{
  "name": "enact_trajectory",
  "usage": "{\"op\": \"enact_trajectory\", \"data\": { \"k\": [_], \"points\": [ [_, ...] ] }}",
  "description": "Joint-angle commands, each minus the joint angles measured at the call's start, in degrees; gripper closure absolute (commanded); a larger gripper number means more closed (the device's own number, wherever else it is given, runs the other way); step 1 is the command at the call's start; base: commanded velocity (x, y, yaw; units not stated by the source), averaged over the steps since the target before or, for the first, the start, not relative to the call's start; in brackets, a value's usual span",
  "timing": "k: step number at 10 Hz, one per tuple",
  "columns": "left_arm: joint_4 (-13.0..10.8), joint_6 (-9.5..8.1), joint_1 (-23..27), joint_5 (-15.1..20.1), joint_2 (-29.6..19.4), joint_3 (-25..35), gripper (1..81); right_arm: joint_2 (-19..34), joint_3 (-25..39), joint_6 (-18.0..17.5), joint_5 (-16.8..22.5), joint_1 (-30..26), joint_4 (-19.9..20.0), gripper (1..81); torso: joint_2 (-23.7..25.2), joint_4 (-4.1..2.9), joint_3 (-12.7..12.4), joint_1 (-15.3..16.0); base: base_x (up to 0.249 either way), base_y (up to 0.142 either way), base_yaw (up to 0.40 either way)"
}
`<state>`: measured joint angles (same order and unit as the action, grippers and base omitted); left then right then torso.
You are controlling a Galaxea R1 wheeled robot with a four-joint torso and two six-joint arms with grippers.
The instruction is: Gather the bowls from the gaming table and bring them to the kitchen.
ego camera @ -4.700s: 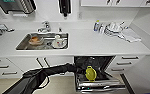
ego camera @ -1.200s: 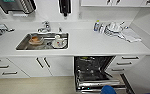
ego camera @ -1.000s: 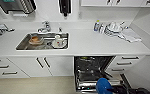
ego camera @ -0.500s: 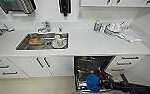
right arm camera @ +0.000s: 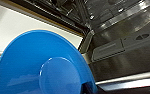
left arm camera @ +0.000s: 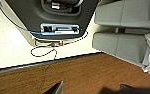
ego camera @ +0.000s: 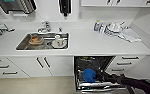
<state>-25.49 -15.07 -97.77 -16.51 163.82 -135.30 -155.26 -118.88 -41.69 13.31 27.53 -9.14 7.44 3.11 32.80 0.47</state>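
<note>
My right claw (ego camera: pixel 99 75) now grips the round blue plastic bowl (ego camera: pixel 89 75) inside the open steel dishwasher (ego camera: pixel 92 62), where moments ago I already held it; nearly delivered

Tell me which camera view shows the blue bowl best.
The right wrist view: the blue bowl looms large there, underside and round base toward the camera, before the open dishwasher. The head view shows it small at the right arm's end, over the dishwasher's opening. The left wrist view looks at floor and the robot's base.
</note>
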Motion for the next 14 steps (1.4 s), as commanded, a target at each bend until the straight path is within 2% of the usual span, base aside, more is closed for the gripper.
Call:
{"op": "enact_trajectory", "data": {
  "k": [1, 3, 4, 5, 6, 7, 9, 10, 11, 14],
  "points": [
    [-1.05, 0.13, -1.94, 3.85, 0.99, -0.49, 1.0, -4.91, -11.54, -1.02, 4.88, -14.54, 2.29, 81.1, 0.00, 0.00, 0.00, 0.00, 0.000, 0.000, 0.000],
    [-0.88, 0.04, -2.30, 4.11, 3.45, -3.65, 1.0, -5.17, -13.47, -1.11, 5.67, -16.65, 2.38, 81.1, 0.00, 0.00, 0.00, 0.00, 0.000, 0.000, 0.000],
    [-0.88, -0.31, -2.30, 5.34, 4.59, -5.67, 1.0, -4.65, -13.29, -1.11, 5.67, -17.28, 2.99, 81.1, 0.00, 0.00, 0.00, 0.00, 0.000, 0.000, 0.000],
    [-0.35, -0.49, -2.29, 5.61, 5.91, -7.69, 1.0, -3.09, -12.44, -1.02, 5.84, -17.37, 4.82, 1.0, 0.00, 0.00, 0.00, 0.00, 0.000, 0.000, 0.000],
    [-0.26, -0.58, -2.04, 5.61, 6.35, -8.57, 1.0, -0.78, -9.69, -1.02, 6.64, -16.67, 4.92, 1.0, 0.00, 0.00, 0.00, 0.00, 0.000, 0.000, 0.000],
    [0.78, -1.01, -1.86, 5.61, 6.62, -9.53, 1.0, 3.82, -4.31, -1.02, 10.27, -15.96, 5.01, 1.0, 0.00, 0.00, 0.00, 0.00, 0.000, 0.000, 0.000],
    [7.18, -2.77, -0.37, 5.70, 7.67, -11.20, 1.0, 14.28, 6.77, -0.85, 18.65, -12.45, 5.10, 1.0, 0.00, 0.00, 0.00, 0.00, 0.000, 0.000, 0.000],
    [8.86, -2.77, -0.01, 5.70, 8.02, -11.99, 1.0, 18.93, 11.60, -0.85, 19.73, -9.82, 5.18, 1.0, 0.00, 0.00, 0.00, 0.00, 0.000, 0.000, 0.000],
    [9.23, -2.77, 0.16, 5.70, 8.29, -12.44, 1.0, 23.69, 15.32, -0.94, 19.73, -7.00, 7.00, 1.0, 0.00, 0.00, 0.00, 0.00, 0.000, 0.000, 0.000],
    [9.23, -3.04, 0.43, 5.61, 7.85, -12.44, 1.0, 29.54, 18.79, -0.85, 19.30, 1.17, 12.31, 1.0, 0.00, 0.00, 0.00, 0.00, 0.000, 0.000, 0.000]
  ]
}}
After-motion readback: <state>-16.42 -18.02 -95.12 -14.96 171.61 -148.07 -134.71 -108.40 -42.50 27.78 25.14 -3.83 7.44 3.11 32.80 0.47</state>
